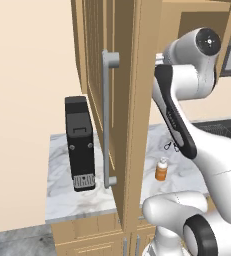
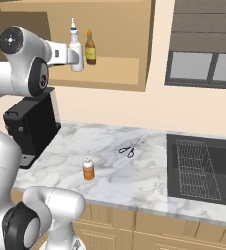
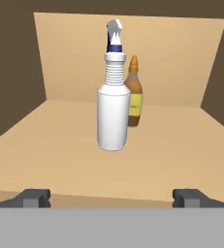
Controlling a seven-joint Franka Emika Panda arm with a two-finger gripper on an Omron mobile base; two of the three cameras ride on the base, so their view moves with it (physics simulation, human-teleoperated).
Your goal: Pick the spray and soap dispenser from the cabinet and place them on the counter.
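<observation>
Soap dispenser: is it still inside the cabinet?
No, the soap dispenser stands on the counter, near the scissors.

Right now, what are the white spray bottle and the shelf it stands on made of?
The spray looks like smooth, matte white plastic, judging by its ribbed neck and molded blue-and-white nozzle. The cabinet shelf looks like light, unvarnished wood or laminate: flat tan color, no visible grain, so I can't be sure.
</observation>
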